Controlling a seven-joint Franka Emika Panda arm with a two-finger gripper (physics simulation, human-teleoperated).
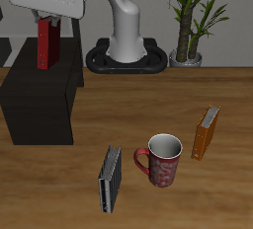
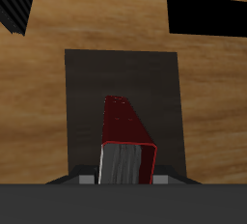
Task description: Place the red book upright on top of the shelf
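Above the shelf [image 1: 40,100], at the far left of the scene, the red book [image 1: 45,43] hangs upright in my end effector [image 1: 47,18], whose fingers are pinched onto the book's upper part. In the exterior view the book's lower edge sits at or just over the flat top, toward its front edge; I cannot tell from that angle whether it is touching. My wrist view looks straight down the red book [image 2: 125,136] onto the dark top of the shelf [image 2: 87,83], with the pale page edges facing the camera and the cover running away below. The book falls inside the top's outline there, with dark surface visible on both sides of it.

Assessment of progress: pickup and carry appear complete, and orientation is correct, spine vertical. Remaining, as I judge it: confirm contact with the top, spread the fingers, and withdraw upward without dragging the book over. A narrow book standing on end is liable to tip if released with any lean or above the surface.

Other items on the desk [image 1: 198,90] are well apart from the work: a grey-black book [image 1: 110,179] standing near the front edge, a red mug [image 1: 161,160] just beside it, and an orange book [image 1: 206,132] farther right. A potted plant [image 1: 191,21] stands at the far side, beside my base.
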